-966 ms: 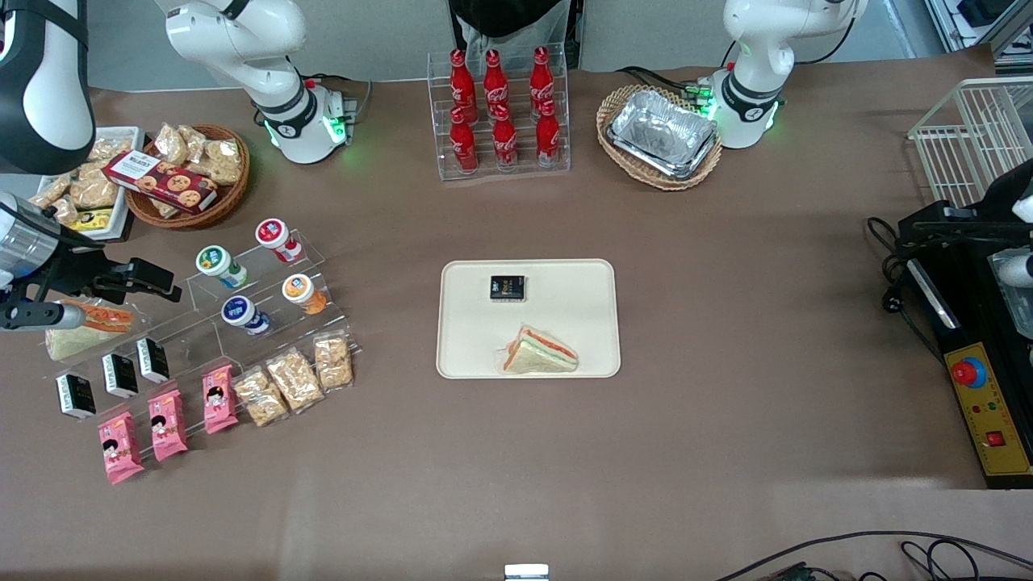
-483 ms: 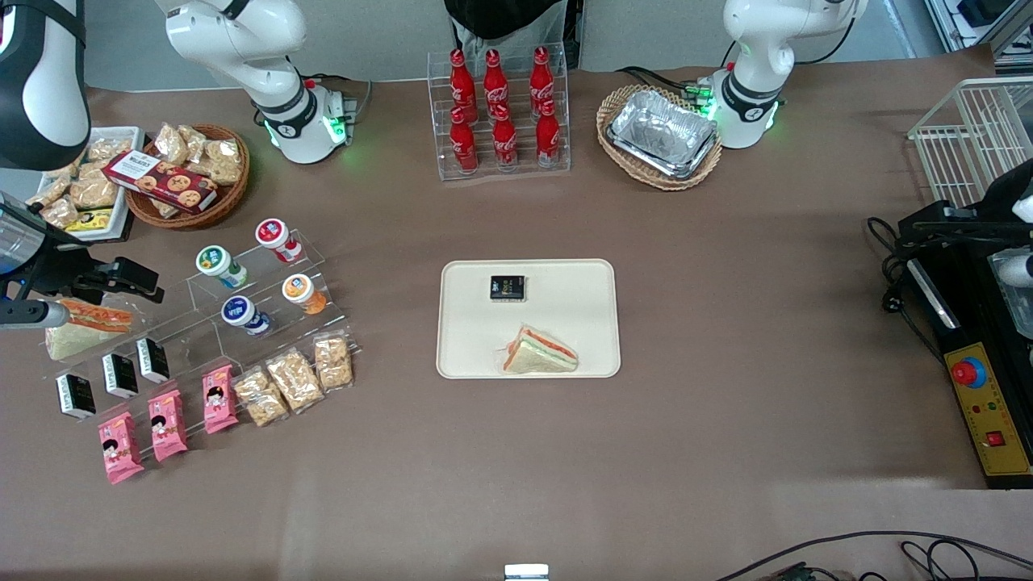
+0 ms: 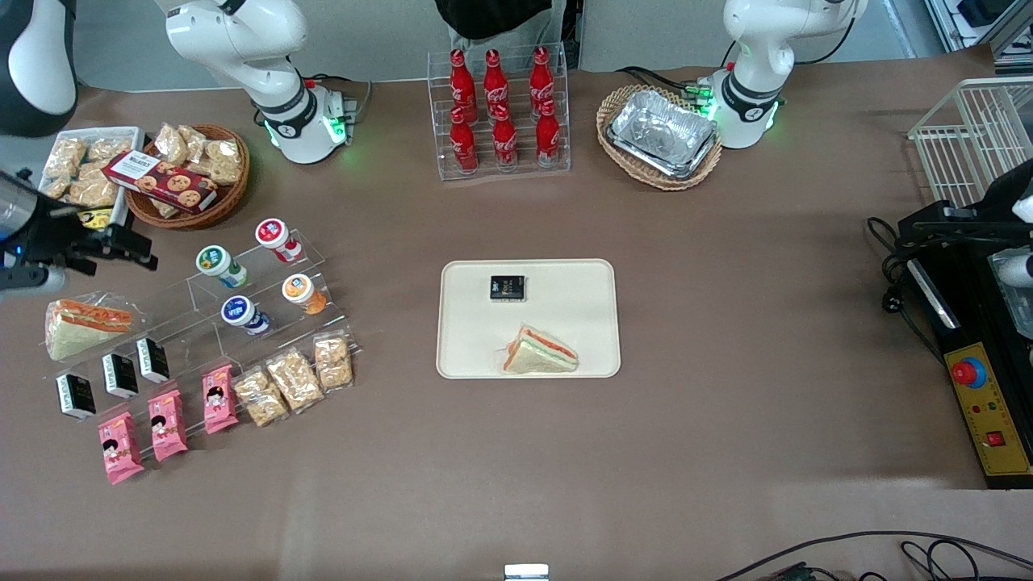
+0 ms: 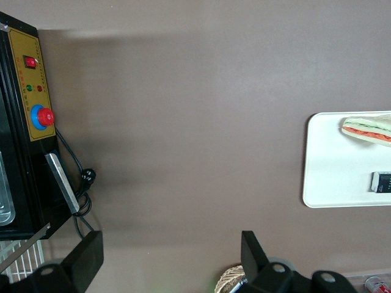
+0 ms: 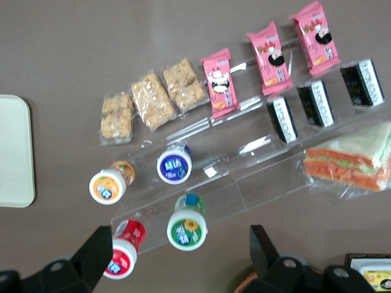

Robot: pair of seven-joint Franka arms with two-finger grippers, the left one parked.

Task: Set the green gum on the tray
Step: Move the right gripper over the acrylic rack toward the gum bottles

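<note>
Front view: the tool [image 3: 133, 252], fingers spread and empty, has drifted farther from the camera, off the sandwich [image 3: 85, 324], toward the green gum [image 3: 219, 265]. Grasping remains; tray [image 3: 565, 323] waits.

Brown table [image 3: 726, 420] carries cream tray [image 3: 565, 323] mid-table; clear tiered stand [image 3: 242, 323] toward working arm's end; wrapped sandwich [image 3: 81, 327] beside it; cola rack [image 3: 499, 113]; two wicker baskets [image 3: 658, 137]; gripper [image 3: 121, 250] hangs above the table near the stand, open.

Cola bottles [image 3: 499, 110], foil pan [image 3: 663, 133], sandwich [image 3: 541, 353]
</note>
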